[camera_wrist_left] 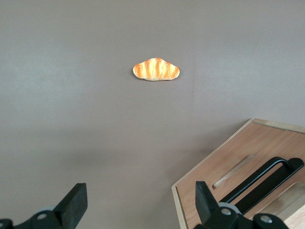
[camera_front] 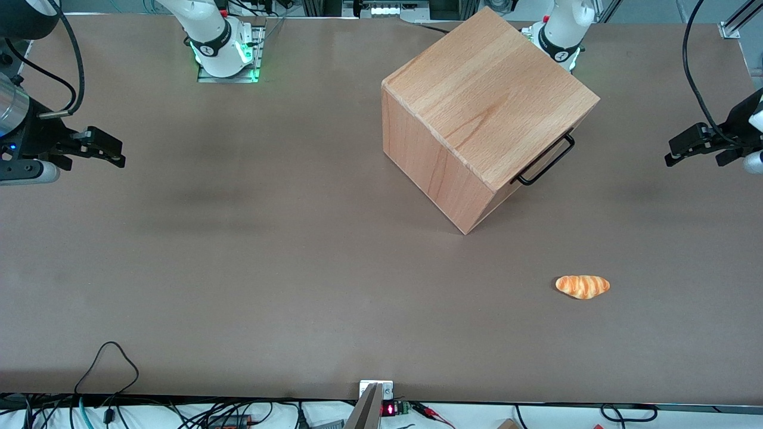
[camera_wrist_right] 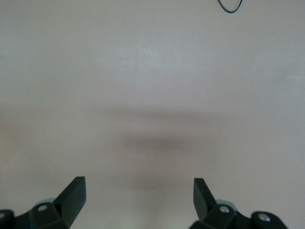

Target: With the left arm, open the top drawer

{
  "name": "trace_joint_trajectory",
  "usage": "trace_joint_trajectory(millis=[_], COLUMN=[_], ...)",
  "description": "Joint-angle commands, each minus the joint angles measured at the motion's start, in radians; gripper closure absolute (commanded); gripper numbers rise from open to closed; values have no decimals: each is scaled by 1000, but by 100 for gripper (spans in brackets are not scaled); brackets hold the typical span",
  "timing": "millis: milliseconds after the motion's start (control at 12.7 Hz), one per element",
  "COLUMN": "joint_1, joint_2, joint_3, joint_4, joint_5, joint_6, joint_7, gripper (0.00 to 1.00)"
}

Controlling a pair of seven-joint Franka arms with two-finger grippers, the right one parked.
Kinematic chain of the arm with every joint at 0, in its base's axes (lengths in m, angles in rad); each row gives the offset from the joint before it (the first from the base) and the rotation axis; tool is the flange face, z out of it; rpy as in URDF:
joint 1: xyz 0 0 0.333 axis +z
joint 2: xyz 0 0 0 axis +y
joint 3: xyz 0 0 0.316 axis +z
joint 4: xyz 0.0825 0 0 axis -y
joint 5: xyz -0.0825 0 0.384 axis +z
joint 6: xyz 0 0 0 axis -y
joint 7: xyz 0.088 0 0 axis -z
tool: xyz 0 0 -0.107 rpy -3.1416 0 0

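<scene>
A large beech box (camera_front: pixel 477 101) stands on the brown table, turned at an angle. The top drawer's black wire handle (camera_front: pixel 545 161) sticks out from the box's front, which faces the working arm's end of the table. The drawer looks closed. In the left wrist view the pale front panel (camera_wrist_left: pixel 248 162) and the black handle (camera_wrist_left: pixel 267 181) show. My left gripper (camera_front: pixel 679 152) hovers above the table at the working arm's end, well apart from the handle. It shows open and empty in the left wrist view (camera_wrist_left: pixel 138 205).
A small orange croissant-shaped bread (camera_front: pixel 582 286) lies on the table nearer the front camera than the box; it also shows in the left wrist view (camera_wrist_left: pixel 156 69). A black cable loop (camera_front: pixel 107 363) lies near the table's front edge toward the parked arm's end.
</scene>
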Motion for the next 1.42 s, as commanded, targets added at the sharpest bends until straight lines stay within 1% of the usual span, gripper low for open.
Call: trace_joint_trajectory(millis=[0,236,472,629,787,865,1180,1337], joint_1=[-3,-1,-1,-1,-1,-6,-8,-8], joint_2=[-3,0,6,11,26,31,49,52], joint_3=[0,-8,-6,-9,-9,-15,-90,-109], joint_4=[11,32,16,-15,-45,-65,-115,-157], joint_5=[25,28,25,11,-36,-41,-42,-71], joint_6=[-38,-40,-40,-35,-34,-32,-18,29], joint_7=[14,12,24,24,27,30,50,122], gripper=[0,0,0,0,0,0,0,0])
